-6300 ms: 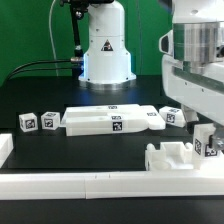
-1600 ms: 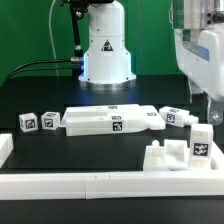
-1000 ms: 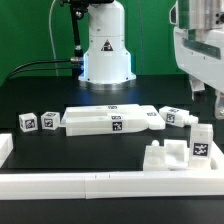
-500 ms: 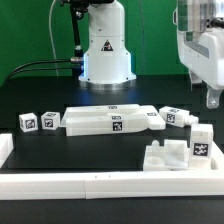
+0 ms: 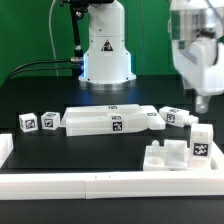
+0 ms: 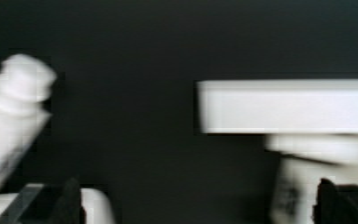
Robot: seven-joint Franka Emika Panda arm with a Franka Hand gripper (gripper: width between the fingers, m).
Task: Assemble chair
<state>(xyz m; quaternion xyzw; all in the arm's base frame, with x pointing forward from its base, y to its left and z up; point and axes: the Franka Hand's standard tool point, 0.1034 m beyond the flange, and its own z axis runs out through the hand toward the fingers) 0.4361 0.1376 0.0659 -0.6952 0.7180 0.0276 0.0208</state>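
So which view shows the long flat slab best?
The exterior view: the slab lies whole and sharp there. The wrist view gives only blurred white shapes; whether one is the slab cannot be told.

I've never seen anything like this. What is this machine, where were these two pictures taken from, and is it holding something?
It is a robot arm at a black table. One picture comes from a camera off the arm, the other from a camera on the arm's wrist, looking past its hand. On the table lie white chair parts with small square tags: a long slab, a small cube, a notched block. The hand is open and holds nothing.
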